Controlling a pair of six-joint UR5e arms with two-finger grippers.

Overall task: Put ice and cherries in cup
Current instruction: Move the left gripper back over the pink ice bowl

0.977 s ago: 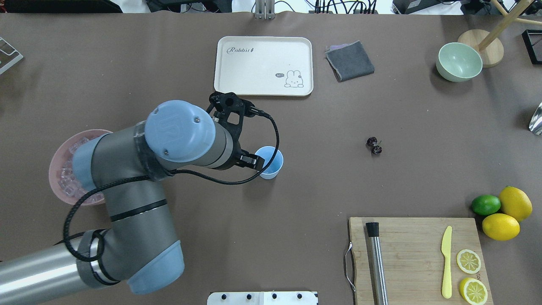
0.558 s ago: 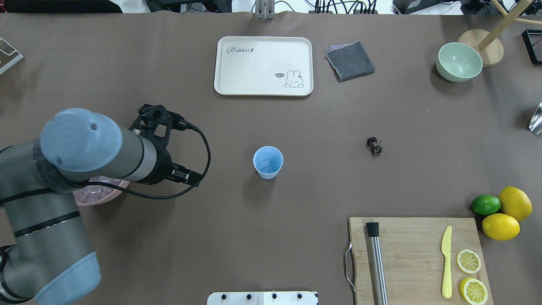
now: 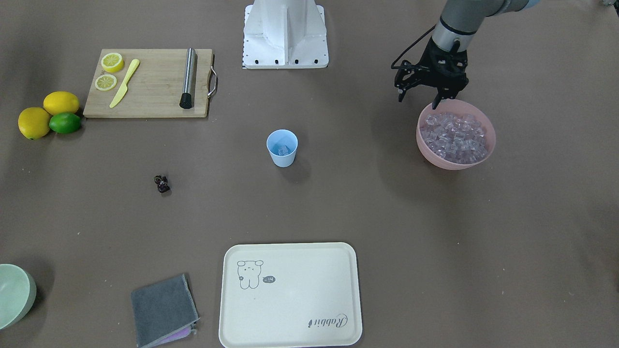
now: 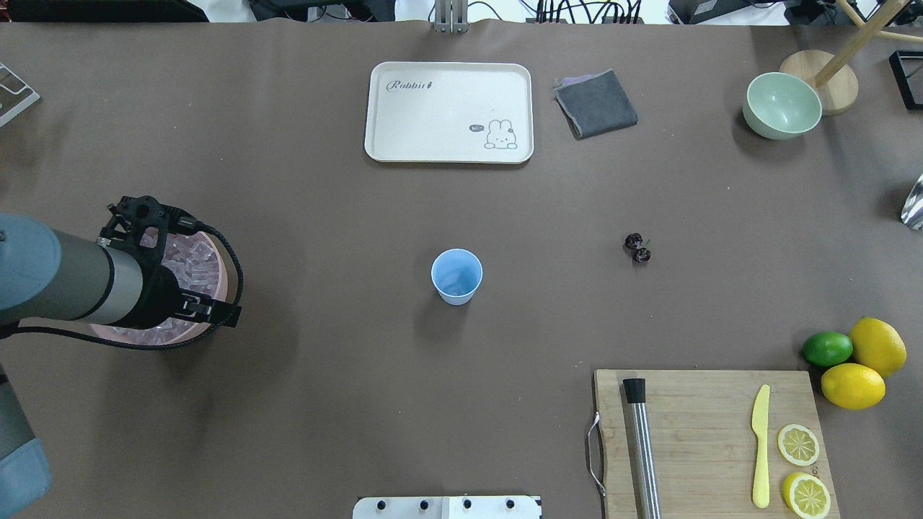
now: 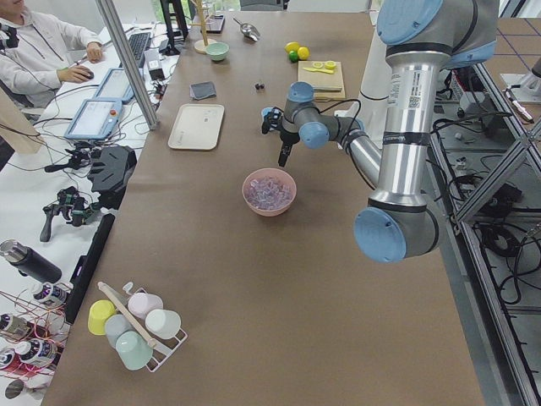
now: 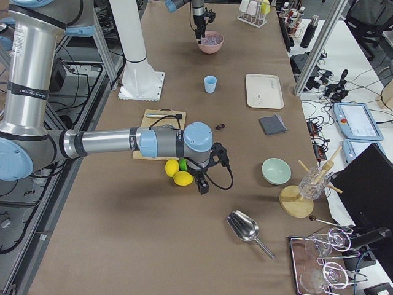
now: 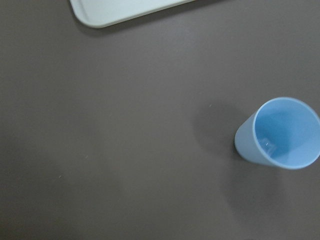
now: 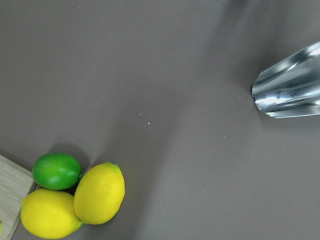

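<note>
With fingers apart, the left gripper (image 3: 419, 101) hangs over the round pink bowl (image 3: 457, 163) to grab small clear ice cubes (image 3: 454, 135).

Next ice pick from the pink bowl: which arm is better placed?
Left. The left claw hangs at the rim of the pink bowl of clear ice cubes; the right claw is at the far end, by the yellow lemons.

- one blue cup (image 4: 456, 276); two bowls (image 4: 782, 106)
- many ice cubes (image 3: 453, 135); two cherries (image 4: 637, 247)
- two lemons (image 4: 853, 386); one lime (image 4: 827, 348); two lemon slices (image 4: 798, 445)
- one tray (image 4: 448, 112); one cloth (image 4: 595, 103); one board (image 4: 692, 432)
- one knife (image 4: 761, 447); one metal rod (image 4: 641, 454); one scoop (image 6: 244, 227)
</note>
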